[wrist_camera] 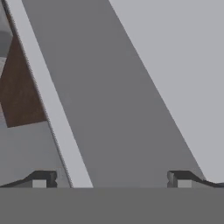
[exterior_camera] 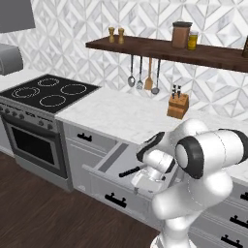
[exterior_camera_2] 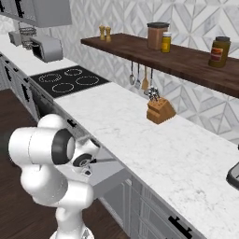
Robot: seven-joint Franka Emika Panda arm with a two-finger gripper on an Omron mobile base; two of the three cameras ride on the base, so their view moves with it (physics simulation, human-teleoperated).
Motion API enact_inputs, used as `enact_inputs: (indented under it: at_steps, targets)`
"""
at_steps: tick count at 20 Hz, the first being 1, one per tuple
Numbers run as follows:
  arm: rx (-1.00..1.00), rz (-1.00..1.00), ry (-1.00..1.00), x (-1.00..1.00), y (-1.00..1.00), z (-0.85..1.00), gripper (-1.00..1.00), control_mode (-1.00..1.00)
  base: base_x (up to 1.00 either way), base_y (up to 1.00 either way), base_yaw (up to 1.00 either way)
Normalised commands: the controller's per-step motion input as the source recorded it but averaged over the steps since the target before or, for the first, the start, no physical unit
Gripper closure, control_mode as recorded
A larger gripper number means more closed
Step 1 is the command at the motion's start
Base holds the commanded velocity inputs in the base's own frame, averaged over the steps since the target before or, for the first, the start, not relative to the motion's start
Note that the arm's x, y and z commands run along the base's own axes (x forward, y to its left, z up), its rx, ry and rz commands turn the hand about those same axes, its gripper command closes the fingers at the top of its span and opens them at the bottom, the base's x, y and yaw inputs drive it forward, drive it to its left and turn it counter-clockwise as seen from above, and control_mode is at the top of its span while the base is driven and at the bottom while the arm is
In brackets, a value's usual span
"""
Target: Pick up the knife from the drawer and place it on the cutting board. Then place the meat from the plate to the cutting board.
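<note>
- Counter (exterior_camera: 131,118): white marble run across the middle of both base views, stove (exterior_camera: 48,92) at its left end, tan knife block (exterior_camera: 178,106) against the back wall right of centre; no board, plate or meat to point at in either base view
- Arm: folded down from the lower right of the left base view, wrist sunk toward the open drawer (exterior_camera: 109,162) at lower centre
- Drawer is pulled out, grey floor exposed, black bar handle on its front face; in the hand view its inner side wall runs as a dark grey slab with a pale rim strip slanting down the left side
- Gripper (wrist_camera: 111,179): two fingertips at the bottom of the hand view stand well apart with nothing between them, so open and empty
- Knife (exterior_camera: 130,171): in the left base view a short black handle lies on the drawer floor just left of the wrist, blade end hidden under the hand
- Step, my read: first one, picking the knife out of the drawer; grasp not yet made
- Next move calls for: shift the hand over the handle so it sits between the tips, line the jaws across it, go down to the floor, close, then lift clear of the drawer rim
- Board location unknown here, likely needs a base move afterwards
</note>
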Motion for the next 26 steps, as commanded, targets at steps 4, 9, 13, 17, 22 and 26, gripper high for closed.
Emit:
enact_inputs:
  at_steps: [4,9,13,17,22,26]
  targets:
    - [-0.01,0.0,0.0,-0.53,0.89,0.46,-1.0,-1.0,0.0,0.0,0.0]
    - [0.0,0.0,0.0,0.03,0.2,0.94,-1.0,-1.0,0.0,0.0,0.0]
    - [0.01,-0.04,0.04,0.84,-0.27,0.72,-1.0,-1.0,0.0,0.0,0.0]
    - [-0.09,-0.28,0.11,1.0,-0.04,-0.25,-1.0,-1.0,0.0,0.0,0.0]
    - [-0.27,-0.53,0.04,1.0,0.3,-0.61,-1.0,-1.0,0.0,0.0,0.0]
    - [-0.22,-0.49,0.08,0.73,0.12,-0.39,-1.0,-1.0,0.0,0.0,0.0]
